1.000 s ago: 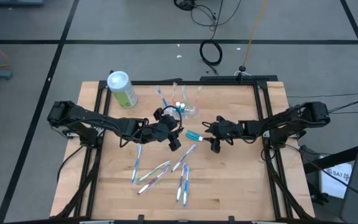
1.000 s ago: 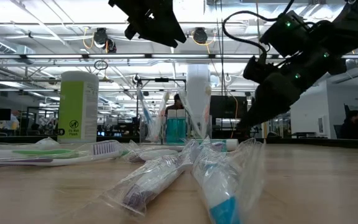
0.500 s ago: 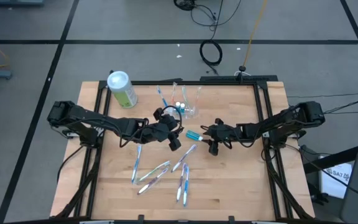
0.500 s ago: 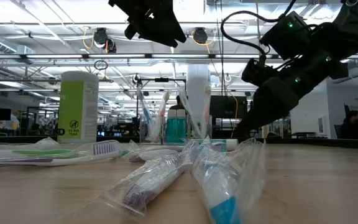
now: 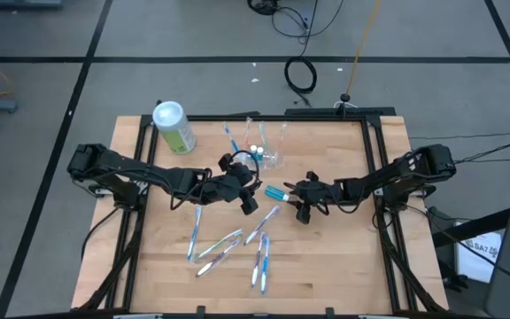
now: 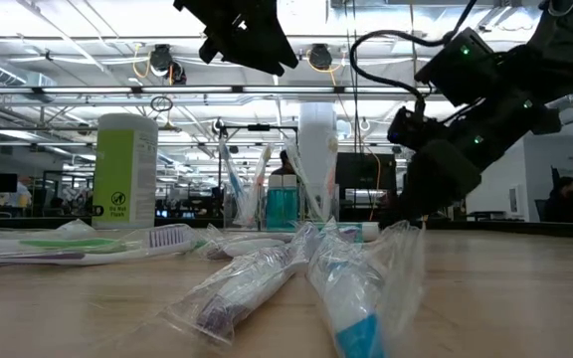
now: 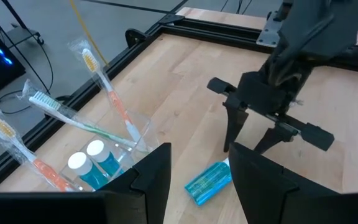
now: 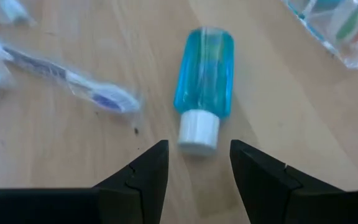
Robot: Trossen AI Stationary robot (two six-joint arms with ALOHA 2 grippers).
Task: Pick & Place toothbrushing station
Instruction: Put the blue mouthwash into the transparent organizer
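Hovering low over the table [image 5: 326, 257], the right gripper [image 8: 193, 163] stood with its fingers parted and nothing between them, just short of the white cap of a small blue bottle [image 8: 204, 70] lying flat. The left gripper [image 7: 199, 180] hung raised nearby, also spread and empty. The toothbrushing station [image 7: 89, 155], clear plastic holding wrapped toothbrushes [image 7: 107, 93], stood farther back beside the green canister [image 5: 173, 127].
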